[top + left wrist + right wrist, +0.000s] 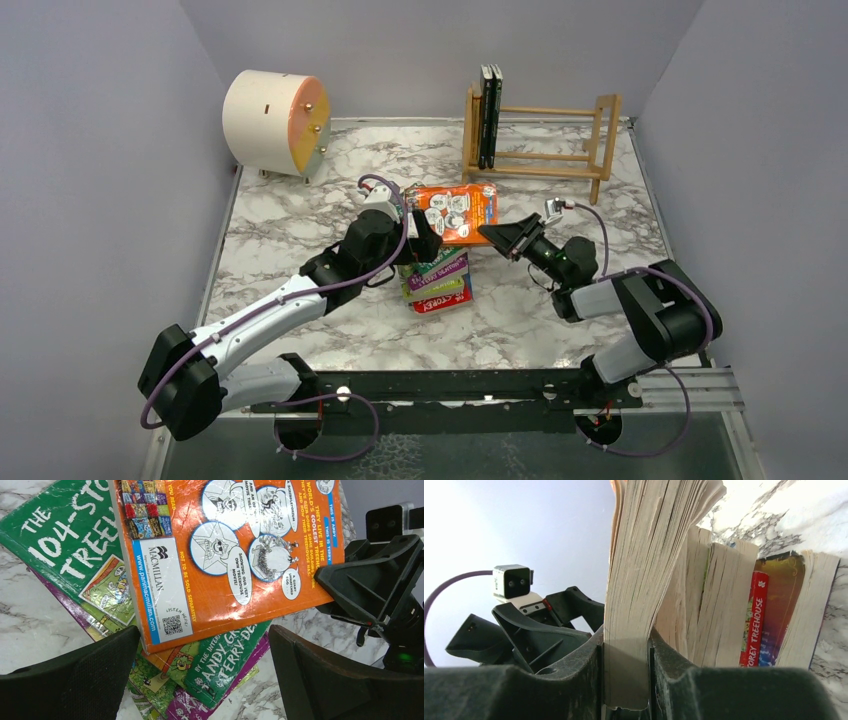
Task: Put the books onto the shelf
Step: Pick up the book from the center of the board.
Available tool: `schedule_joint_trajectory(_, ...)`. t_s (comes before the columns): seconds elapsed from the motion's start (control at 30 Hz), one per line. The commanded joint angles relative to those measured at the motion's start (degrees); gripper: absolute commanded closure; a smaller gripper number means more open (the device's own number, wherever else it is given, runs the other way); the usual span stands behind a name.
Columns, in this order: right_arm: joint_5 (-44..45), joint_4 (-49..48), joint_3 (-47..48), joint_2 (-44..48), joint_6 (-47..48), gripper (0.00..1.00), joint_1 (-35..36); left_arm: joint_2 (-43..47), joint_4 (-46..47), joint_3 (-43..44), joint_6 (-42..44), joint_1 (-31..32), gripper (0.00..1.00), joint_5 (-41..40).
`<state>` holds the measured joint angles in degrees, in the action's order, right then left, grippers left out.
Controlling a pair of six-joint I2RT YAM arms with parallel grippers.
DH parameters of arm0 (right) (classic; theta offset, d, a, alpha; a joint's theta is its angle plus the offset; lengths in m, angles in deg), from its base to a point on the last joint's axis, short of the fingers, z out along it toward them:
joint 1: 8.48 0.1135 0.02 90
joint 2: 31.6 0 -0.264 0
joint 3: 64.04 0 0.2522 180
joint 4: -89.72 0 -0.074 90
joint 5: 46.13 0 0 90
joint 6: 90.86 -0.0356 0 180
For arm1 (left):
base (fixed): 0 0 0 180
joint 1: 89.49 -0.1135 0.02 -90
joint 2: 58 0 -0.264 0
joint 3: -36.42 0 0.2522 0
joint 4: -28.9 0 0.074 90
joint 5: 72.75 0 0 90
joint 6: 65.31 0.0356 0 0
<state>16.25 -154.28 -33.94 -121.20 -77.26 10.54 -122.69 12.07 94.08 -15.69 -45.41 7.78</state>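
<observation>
Right end effector (626,645) clenched on orange book (455,212) page edge, atop pile (437,285), desk (290,230) centre. Left end effector (202,660) released, above pile. Lift book clear before turning toward shelf (545,135); grip firm, pages may slip.

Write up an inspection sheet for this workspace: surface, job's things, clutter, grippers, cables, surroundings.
Surface: marble-patterned tabletop, no spills seen.
Job's things: orange book lies on top of the stack of books at the table's middle. Two dark books stand upright at the left end of the wooden shelf; the rest of it is unfilled.
Clutter: cream cylinder with an orange face, far left.
Grippers: left gripper is open over the stack. Right gripper has its fingers shut on the orange book's page edge.
Cables: left purple cable and right purple cable run along the arms, clear of the books.
Surroundings: plain pale walls on three sides.
</observation>
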Motion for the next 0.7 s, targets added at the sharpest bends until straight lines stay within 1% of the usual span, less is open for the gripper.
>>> schedule_joint_trajectory(0.0, 5.10, 7.26, 2.73, 8.77, 6.12, 0.99, -0.33, 0.56, 0.40, 0.46, 0.20, 0.49, 0.01, -0.08)
schedule_joint_trajectory(0.07, 7.18, 15.50, 4.76, 14.44, 9.79, 0.99, -0.32, 1.41, -0.40, 0.76, 0.45, 0.49, 0.01, -1.03)
schedule_joint_trajectory(0.2, 12.80, 41.18, 14.68, 24.92, 20.77, 0.99, -0.40, 3.54, -2.06, 1.60, 1.27, 0.41, 0.01, -3.00)
schedule_joint_trajectory(0.27, 16.11, 52.19, 20.68, 27.66, 26.62, 0.99, -0.46, 4.34, -2.77, 2.07, 1.72, 0.40, 0.01, -3.59)
schedule_joint_trajectory(0.33, 18.70, 61.41, 27.25, 28.38, 31.95, 0.99, -0.39, 4.71, -3.16, 2.67, 2.01, 0.41, 0.01, -3.80)
schedule_joint_trajectory(0.4, 20.99, 67.64, 33.47, 28.42, 36.13, 0.99, -0.44, 4.62, -3.28, 3.13, 2.14, 0.44, 0.01, -3.60)
schedule_joint_trajectory(0.53, 26.36, 77.25, 42.39, 27.88, 43.27, 0.99, -0.41, 4.23, -3.02, 3.52, 2.15, 0.40, 0.01, -2.79)
schedule_joint_trajectory(0.6, 29.47, 81.46, 46.29, 27.52, 46.00, 0.99, -0.40, 4.04, -2.97, 3.49, 2.08, 0.47, 0.01, -2.61)
schedule_joint_trajectory(0.67, 32.65, 83.64, 49.68, 27.44, 48.55, 0.99, -0.40, 4.07, -2.85, 3.43, 2.06, 0.40, 0.01, -2.49)
